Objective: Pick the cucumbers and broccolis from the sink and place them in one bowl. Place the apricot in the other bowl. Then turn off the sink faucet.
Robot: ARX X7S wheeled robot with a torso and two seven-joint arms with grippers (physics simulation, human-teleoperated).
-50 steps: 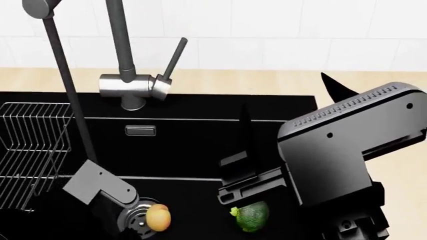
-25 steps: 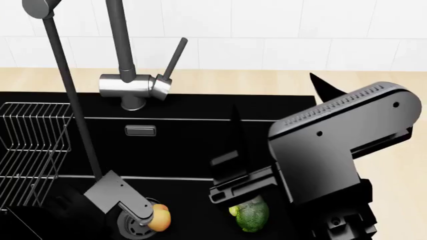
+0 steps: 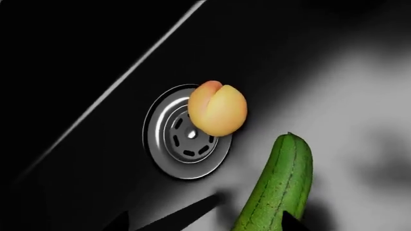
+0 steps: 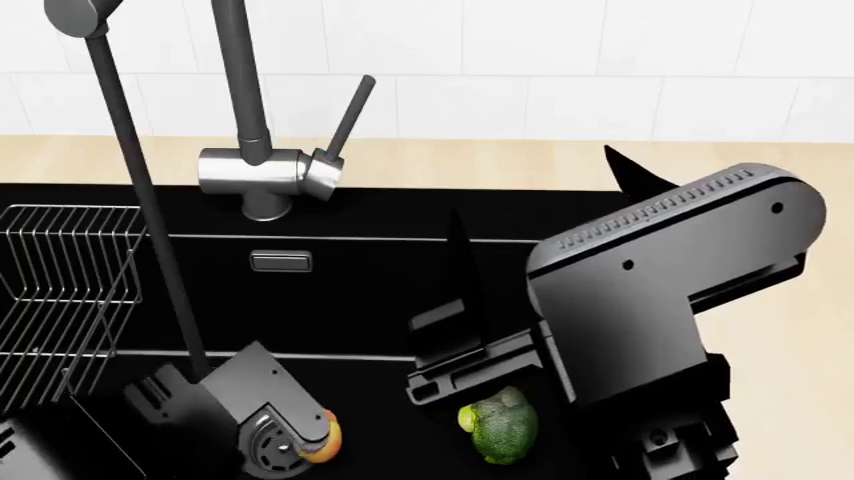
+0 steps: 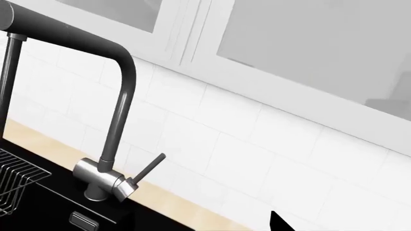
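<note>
Now: apricot (image 3: 218, 108) sits on the drain (image 3: 186, 137) rim in the sink (image 4: 347, 290), cucumber (image 3: 277, 190) just beside. Left gripper (image 4: 274, 440) hovers above it; fingers' state unclear. Right fingers likewise unclear. Best to centre over the apricot, avoiding the cucumber.

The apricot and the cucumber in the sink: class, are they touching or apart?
Apart. The left wrist view shows dark sink floor between the apricot and the cucumber's tip.
</note>
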